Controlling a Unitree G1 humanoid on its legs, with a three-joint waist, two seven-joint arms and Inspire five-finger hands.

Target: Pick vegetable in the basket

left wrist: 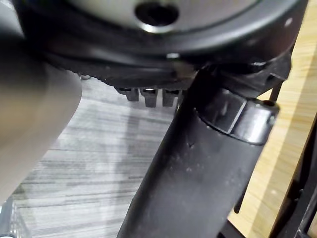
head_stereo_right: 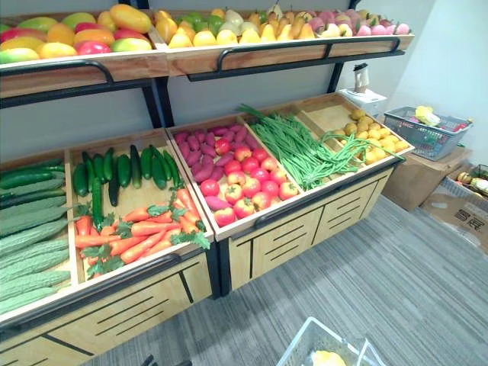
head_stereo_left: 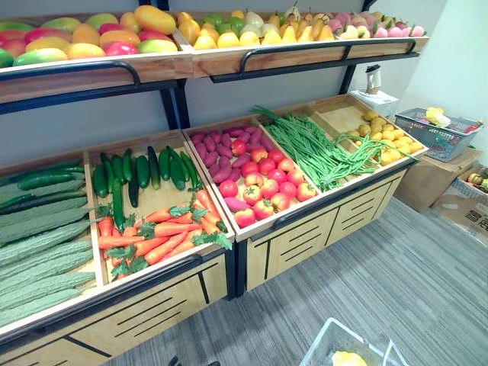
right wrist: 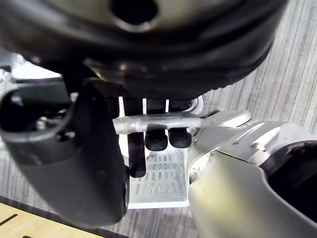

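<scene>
Right hand (right wrist: 99,173) is clenched on the handle (right wrist: 163,121) of the white basket (head_stereo_left: 329,324). Its fingers (right wrist: 156,140) hook over the bar, and the basket hangs under it above the grey floor (head_stereo_left: 412,282). In my head view the basket sits at 5 o'clock, bottom edge. I see one yellow item (head_stereo_left: 349,358) in it and can't tell what it is.

Left hand (left wrist: 198,163) is down by the stand's wooden front. I can't tell from the wrist cam if its fingers are straight or curled. I see nothing in it.

All the vegetables are in the stand (head_stereo_left: 320,229), and neither hand holds any:
- gourds (head_stereo_left: 38,252) at 9 o'clock, far-left bin
- cucumbers (head_stereo_left: 141,171) at 10 o'clock, back of the next bin
- carrots (head_stereo_left: 156,232) at 8 o'clock, front of that bin, just beside the cucumbers
- purple tubers (head_stereo_left: 217,152) about centre, back of the middle bin
- tomatoes (head_stereo_left: 263,187) in front of them, same bin
- beans (head_stereo_left: 313,149) at 2 o'clock, piled across their bin
- small yellow fruit (head_stereo_left: 385,137) at 3 o'clock, end bin

The top shelf at 12 o'clock holds mangoes (head_stereo_left: 91,34) and other fruit. A grey basket (head_stereo_left: 438,133) sits on a box (head_stereo_left: 427,179) at 3 o'clock, past the end of the stand.
</scene>
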